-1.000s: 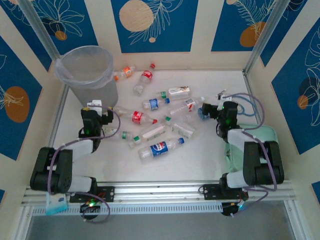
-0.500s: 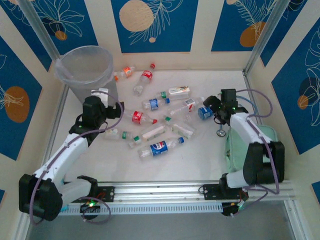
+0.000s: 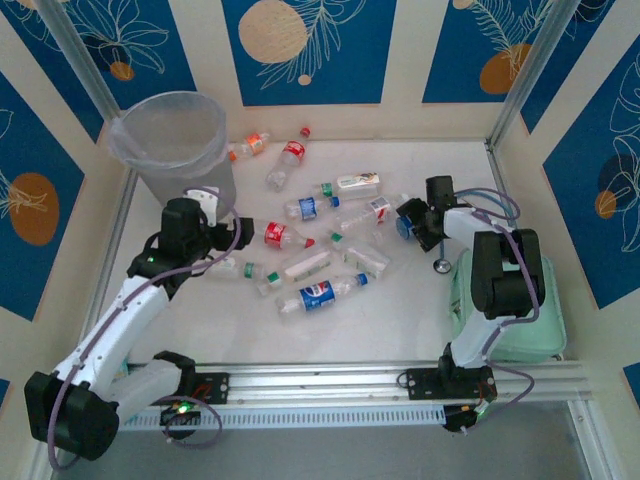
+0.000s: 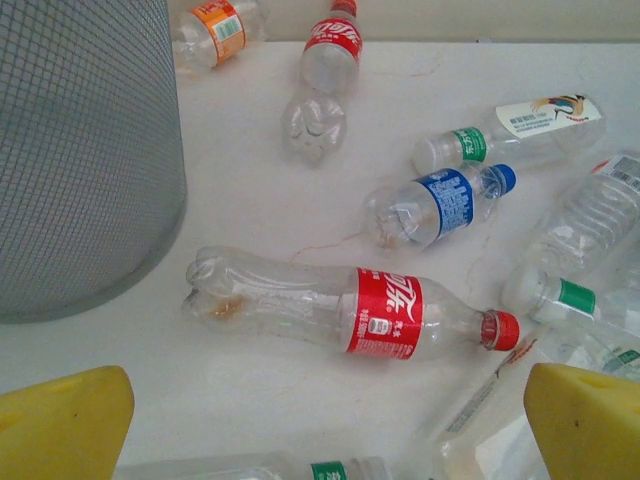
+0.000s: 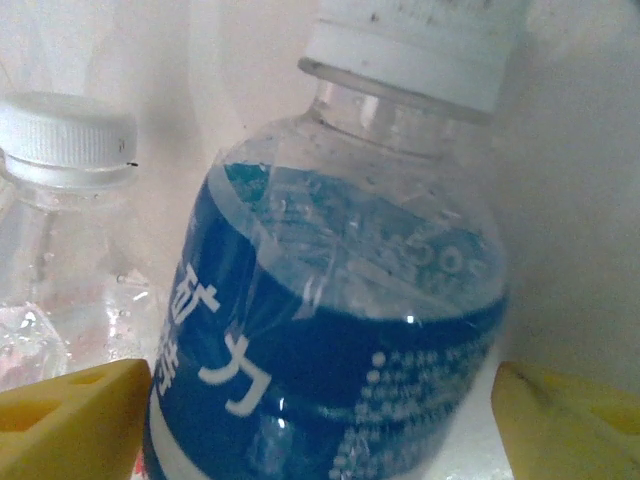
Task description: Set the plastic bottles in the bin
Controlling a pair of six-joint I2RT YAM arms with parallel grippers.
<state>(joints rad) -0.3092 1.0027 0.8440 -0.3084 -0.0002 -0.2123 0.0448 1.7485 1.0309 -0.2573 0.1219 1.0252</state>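
Early stage: plastic bottles [image 3: 318, 296] lie on the surface [image 3: 390, 320], bin [image 3: 185, 175] apparently empty; left gripper [image 4: 320, 420] jaws apart, right gripper [image 5: 320, 400] jaws flank a blue-labelled bottle [image 5: 340, 350] (grip indeterminate).

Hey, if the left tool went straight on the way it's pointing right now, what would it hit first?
Most likely the red-labelled bottle lying on its side, centred ahead of the open left tool; the table sits just beneath it. Depth is hard to judge.
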